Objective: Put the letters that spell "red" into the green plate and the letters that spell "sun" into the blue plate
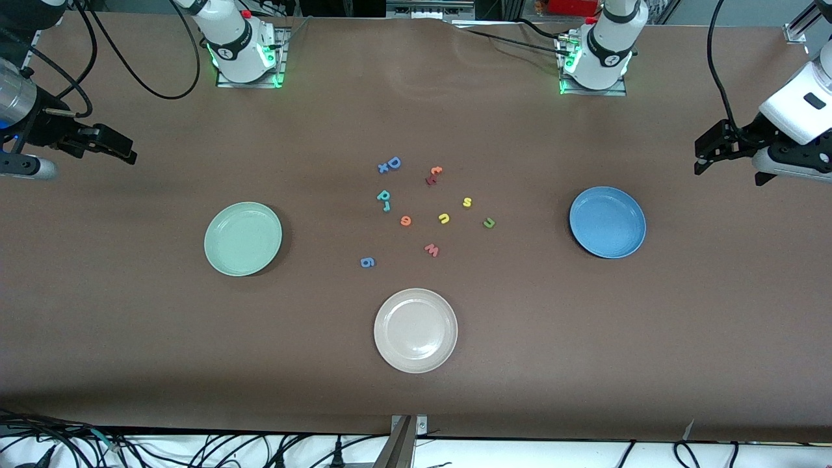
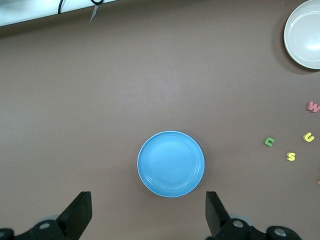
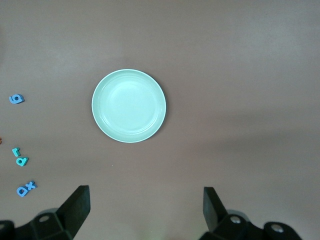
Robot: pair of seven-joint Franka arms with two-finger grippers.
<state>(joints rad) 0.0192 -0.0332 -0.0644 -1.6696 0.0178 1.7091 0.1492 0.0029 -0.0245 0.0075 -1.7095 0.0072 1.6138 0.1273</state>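
Note:
The green plate (image 1: pixel 243 238) (image 3: pixel 129 105) lies toward the right arm's end and the blue plate (image 1: pixel 608 221) (image 2: pixel 171 164) toward the left arm's end, both with nothing in them. Between them lie the teal d (image 1: pixel 383 195), teal r (image 1: pixel 386 207), orange e (image 1: pixel 405 221), yellow s (image 1: pixel 467 202), yellow u (image 1: pixel 444 218) and green n (image 1: pixel 489 223). My right gripper (image 1: pixel 120 146) (image 3: pixel 145 210) hangs open over bare table past the green plate. My left gripper (image 1: pixel 701 156) (image 2: pixel 149 212) hangs open over bare table past the blue plate.
An off-white plate (image 1: pixel 415 330) sits nearer the front camera. Other letters lie among the task's: blue D (image 1: pixel 393 162) with an x (image 1: pixel 383 168), an orange letter (image 1: pixel 436 171) touching a dark red one (image 1: pixel 430 180), pink w (image 1: pixel 431 249), a blue letter (image 1: pixel 367 262).

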